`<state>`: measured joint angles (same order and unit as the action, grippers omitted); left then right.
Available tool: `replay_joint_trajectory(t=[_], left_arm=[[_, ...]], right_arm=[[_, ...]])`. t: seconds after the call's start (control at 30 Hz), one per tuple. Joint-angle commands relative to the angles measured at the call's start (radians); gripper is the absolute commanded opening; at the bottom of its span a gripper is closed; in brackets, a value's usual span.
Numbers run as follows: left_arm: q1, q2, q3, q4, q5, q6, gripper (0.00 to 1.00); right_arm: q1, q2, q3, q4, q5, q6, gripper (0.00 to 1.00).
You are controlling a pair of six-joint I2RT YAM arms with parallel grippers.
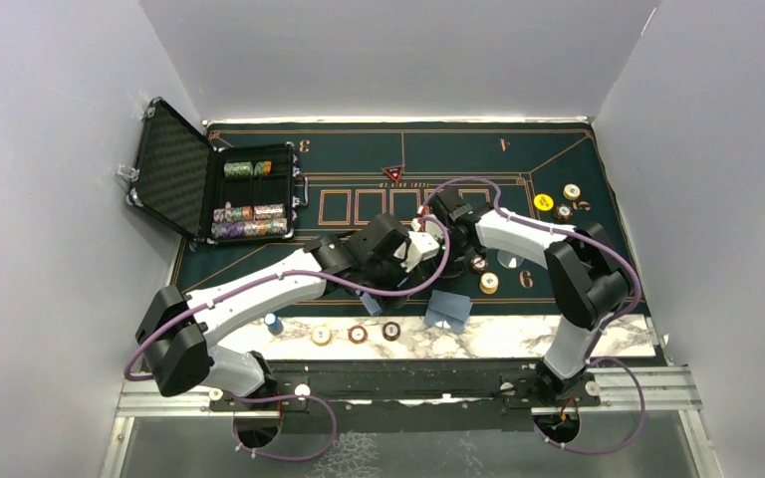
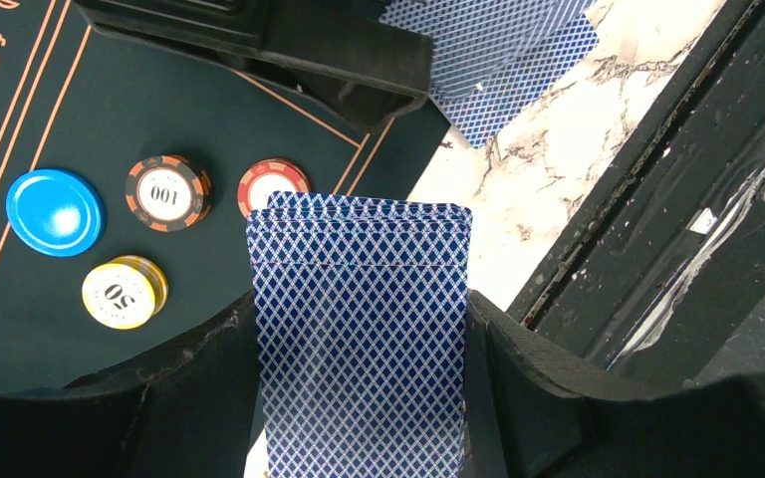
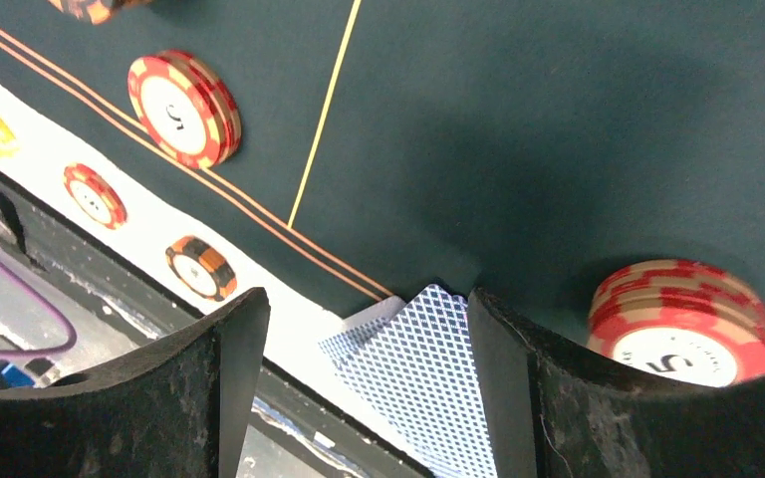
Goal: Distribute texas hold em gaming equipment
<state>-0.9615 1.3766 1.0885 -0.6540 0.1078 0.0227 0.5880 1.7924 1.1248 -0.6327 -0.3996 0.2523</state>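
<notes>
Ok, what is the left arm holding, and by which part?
A stack of blue-backed playing cards, clamped at its two long edges between the left fingers.

The card deck (image 2: 359, 329) runs off the bottom of the left wrist view, and it covers the lower part of a red chip (image 2: 271, 177) on the green mat (image 2: 20, 329). In the right wrist view a blue-backed card (image 3: 423, 378) is cut off at the bottom too. One side hides behind the right fingers (image 3: 578, 418), so a pinch cannot be told. On the mat, the chips (image 1: 249, 221) in the black case (image 1: 169, 169) look too small to count.
</notes>
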Motion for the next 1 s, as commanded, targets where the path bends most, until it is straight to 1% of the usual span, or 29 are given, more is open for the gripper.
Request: replay_joint_trajectory(t=[0.0,0.2,0.37,0.43,0.5,0.57,0.63,0.7,0.73,0.83,0.97], left_arm=[[0.004,0.012,0.03,-0.001,0.016,0.021,0.0],[0.004,0.029,0.047,-0.001,0.018,0.026,0.0],[0.004,0.035,0.055,0.0,0.02,0.026,0.0],[0.004,0.035,0.057,-0.001,0.02,0.028,0.0],[0.004,0.034,0.06,-0.001,0.02,0.028,0.0],[0.004,0.034,0.064,-0.003,0.02,0.028,0.0],[0.003,0.04,0.072,-0.003,0.02,0.028,0.0],[-0.003,0.055,0.082,-0.001,0.016,0.031,0.0],[-0.017,0.069,0.093,-0.003,0.008,0.039,0.0],[-0.072,0.135,0.134,-0.001,-0.017,0.061,0.0],[-0.17,0.299,0.212,0.021,-0.053,0.141,0.0]], right_arm=[[0.013,-0.045,-0.029,-0.043,-0.072,0.008,0.75],[0.013,-0.109,-0.028,-0.056,-0.111,0.052,0.76],[0.011,-0.175,0.013,-0.085,-0.091,0.116,0.79],[0.008,-0.195,0.023,-0.118,-0.053,0.129,0.81],[-0.013,-0.222,0.014,-0.164,0.018,0.149,0.82],[-0.067,-0.271,-0.024,-0.197,0.056,0.18,0.83],[-0.163,-0.351,-0.091,-0.204,0.038,0.197,0.84],[-0.246,-0.427,-0.149,-0.214,0.037,0.183,0.85],[-0.28,-0.459,-0.158,-0.225,0.063,0.168,0.86],[-0.379,-0.499,-0.127,-0.273,0.154,0.131,0.89],[-0.526,-0.552,-0.085,-0.275,0.149,0.113,0.9]])
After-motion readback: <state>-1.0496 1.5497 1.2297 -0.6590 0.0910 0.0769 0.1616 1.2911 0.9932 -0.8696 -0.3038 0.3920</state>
